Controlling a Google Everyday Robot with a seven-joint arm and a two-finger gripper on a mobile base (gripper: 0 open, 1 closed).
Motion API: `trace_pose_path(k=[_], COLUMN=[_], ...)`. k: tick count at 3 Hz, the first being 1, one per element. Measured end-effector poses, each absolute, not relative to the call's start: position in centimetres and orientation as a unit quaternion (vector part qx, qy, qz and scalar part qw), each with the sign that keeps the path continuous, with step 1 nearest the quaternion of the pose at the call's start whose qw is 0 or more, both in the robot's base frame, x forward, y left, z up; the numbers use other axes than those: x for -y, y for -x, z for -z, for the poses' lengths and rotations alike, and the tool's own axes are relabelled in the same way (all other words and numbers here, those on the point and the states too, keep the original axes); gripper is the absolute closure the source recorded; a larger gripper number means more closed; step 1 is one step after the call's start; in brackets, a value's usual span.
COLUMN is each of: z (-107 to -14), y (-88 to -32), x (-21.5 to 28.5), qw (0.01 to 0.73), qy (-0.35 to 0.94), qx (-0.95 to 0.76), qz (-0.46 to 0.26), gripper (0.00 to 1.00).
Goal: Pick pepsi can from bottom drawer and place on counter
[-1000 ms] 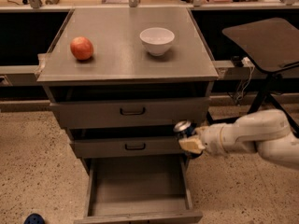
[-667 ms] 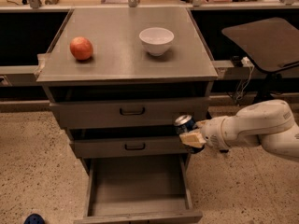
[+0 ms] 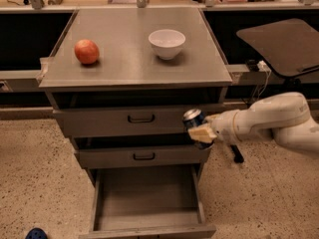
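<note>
The white arm [image 3: 271,119] comes in from the right edge, below the level of the desk [image 3: 129,71]. It reaches left, almost level, toward the cabinet front under the desk's right front corner; its far end is cut off by the edge of the view. At its tip the claw [image 3: 200,133] is clamped on the pepsi can [image 3: 192,117]. One pale beige finger [image 3: 203,132] lies across the can's body.

The can hangs in the air below the desk's right front corner, in front of the right end of the top drawer [image 3: 114,122]. It leans to the left, with its silver top uppermost. Only the top, a band of dark blue and the lower end show. The finger covers the middle, and no logo or lettering can be read.

Lowest beneath the desk, the bottom drawer [image 3: 147,195] stands pulled out with its plain grey floor showing and its front rim near the lower edge. The middle drawer [image 3: 114,158] is shut.

On the desk, an apple [image 3: 86,51] sits toward the left and a white bowl [image 3: 167,43] near the middle, well apart. A dark side table [image 3: 281,43] stands to the right of the desk. Far below the desk's left front corner, a small blue thing [image 3: 36,233] is cut off and cannot be made out.
</note>
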State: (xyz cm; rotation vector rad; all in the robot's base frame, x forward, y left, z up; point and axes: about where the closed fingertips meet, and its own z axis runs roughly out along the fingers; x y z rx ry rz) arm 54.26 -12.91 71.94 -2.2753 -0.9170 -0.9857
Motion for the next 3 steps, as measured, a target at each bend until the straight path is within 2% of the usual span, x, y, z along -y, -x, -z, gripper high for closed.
trace_pose_path(k=[2, 3], z=[-79.0, -79.7], y=[-61.6, -61.8], x=[12.7, 12.8], qw=[0.261, 0.261], qy=[0.822, 0.819], qx=[0.329, 0.330], qz=[0.386, 0.389], gripper=[1.00, 1.00])
